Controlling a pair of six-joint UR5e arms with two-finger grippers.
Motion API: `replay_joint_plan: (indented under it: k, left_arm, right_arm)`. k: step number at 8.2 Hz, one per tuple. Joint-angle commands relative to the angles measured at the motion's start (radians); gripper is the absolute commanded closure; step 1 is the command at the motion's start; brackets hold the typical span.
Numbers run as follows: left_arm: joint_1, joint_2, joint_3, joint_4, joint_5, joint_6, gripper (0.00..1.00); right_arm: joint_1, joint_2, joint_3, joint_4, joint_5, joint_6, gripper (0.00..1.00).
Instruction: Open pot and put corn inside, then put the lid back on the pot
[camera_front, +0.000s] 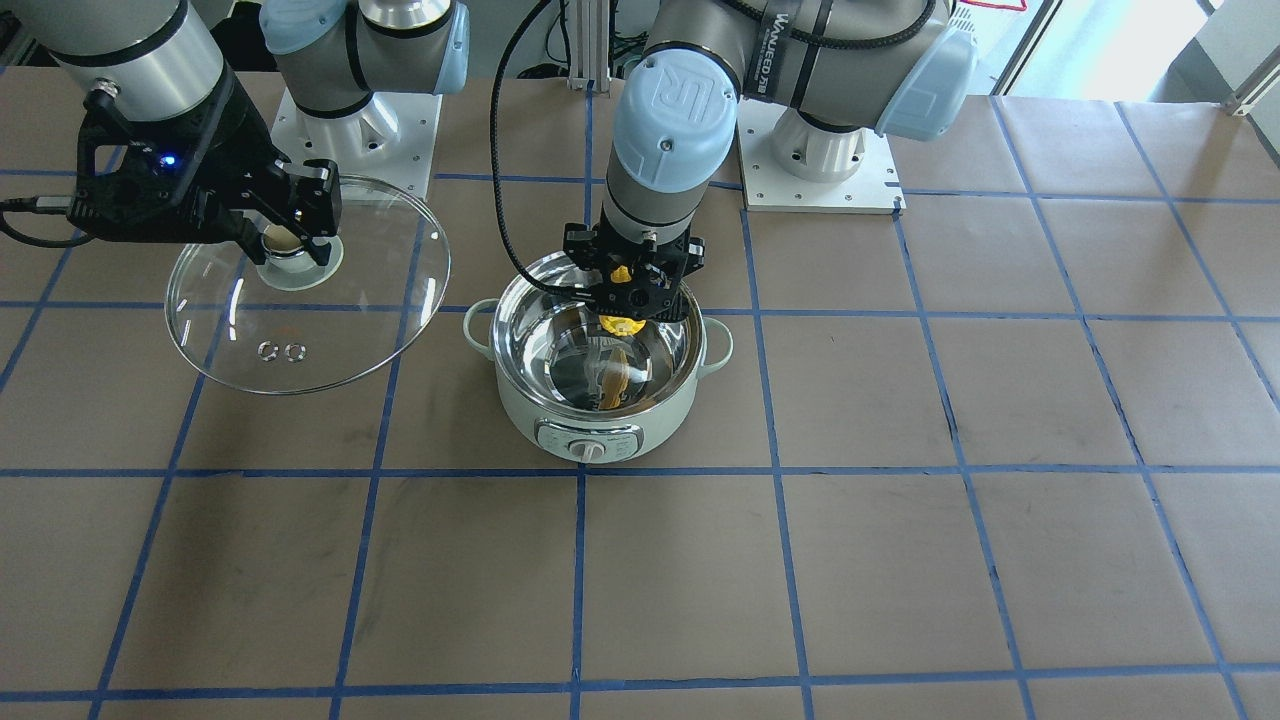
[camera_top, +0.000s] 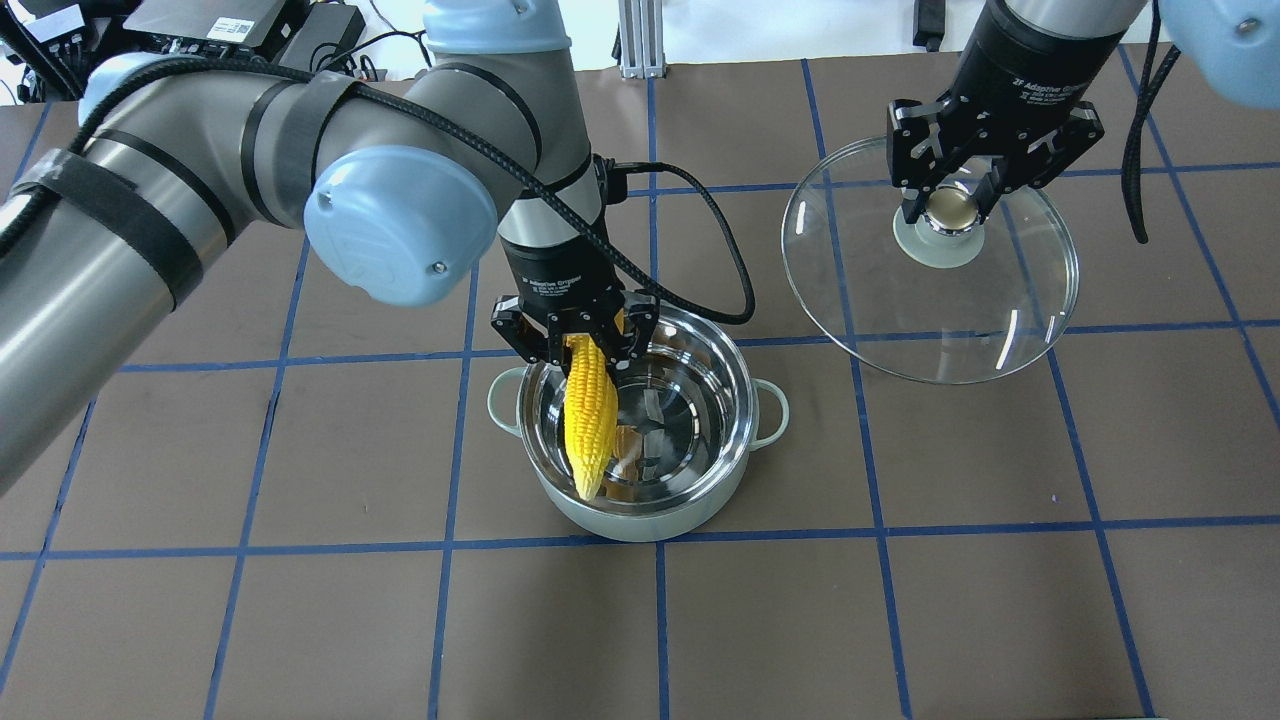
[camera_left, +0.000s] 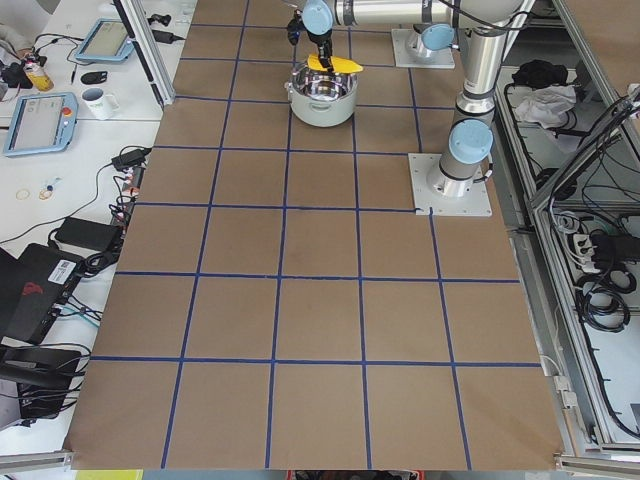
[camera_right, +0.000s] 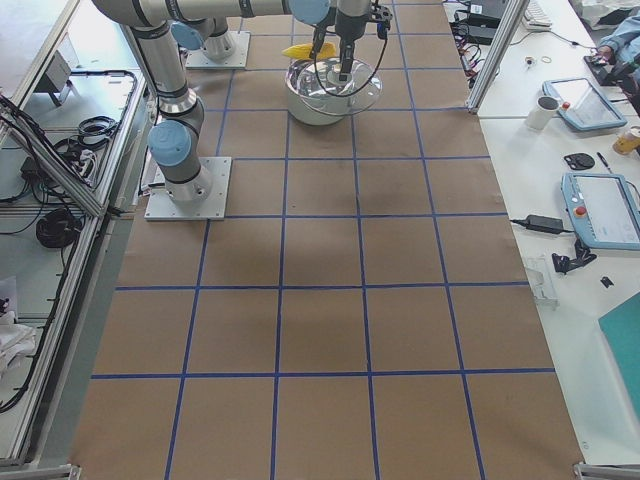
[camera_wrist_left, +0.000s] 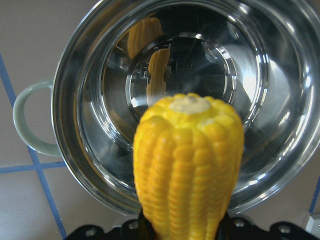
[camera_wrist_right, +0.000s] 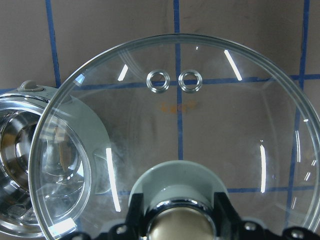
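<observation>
The table (camera_top: 900, 620) is wrapped in matte brown paper, ruled into squares by blue tape. Near its middle sits the pot (camera_front: 668, 425), round and pale mint green outside, with a mirror-bright steel bowl inside, two small loop handles (camera_top: 503, 400) and a dial (camera_front: 593, 452) on its front panel. It stands open.

To the pot's right, apart from it, the lid (camera_top: 950, 310) hangs tilted: a clear glass dome catching streaks of light. The right gripper (camera_top: 945, 212) pinches its knob, a metallic beige button on a pale green base, between black fingers.

The corn (camera_top: 585, 420), a glossy yellow ear with neat rows of kernels, is clamped at one end by the left gripper (camera_top: 580, 345) and slants out over the pot's mouth, its tapered end free. From the far side view it seems to sit just above the rim rather than inside, though that view is small. Its reflection shows in the steel.

Two small metal vent rings (camera_front: 280, 351) lie side by side in the glass.
</observation>
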Motion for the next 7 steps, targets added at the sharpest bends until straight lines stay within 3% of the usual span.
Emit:
replay_joint_plan:
  k: [1,3,5,6,7]
  left_arm:
    - [-0.002,-0.055,-0.014,0.102,-0.004,-0.007,1.00]
    - [-0.003,-0.103,-0.016,0.128,-0.001,-0.013,1.00]
    - [-0.008,-0.109,-0.013,0.131,-0.001,-0.021,0.82]
    - [-0.008,-0.109,-0.011,0.139,0.005,-0.019,0.15]
    - [-0.007,-0.094,-0.008,0.142,0.010,-0.009,0.00]
  right_arm:
    - [0.000,0.000,0.001,0.003,0.000,0.000,0.76]
    - [0.000,0.000,0.002,0.003,0.000,0.000,0.76]
    - [0.000,0.000,0.002,0.003,0.000,-0.002,0.76]
    - [0.000,0.000,0.002,0.003,0.000,-0.002,0.76]
    - [0.000,0.000,0.002,0.005,0.000,-0.002,0.76]
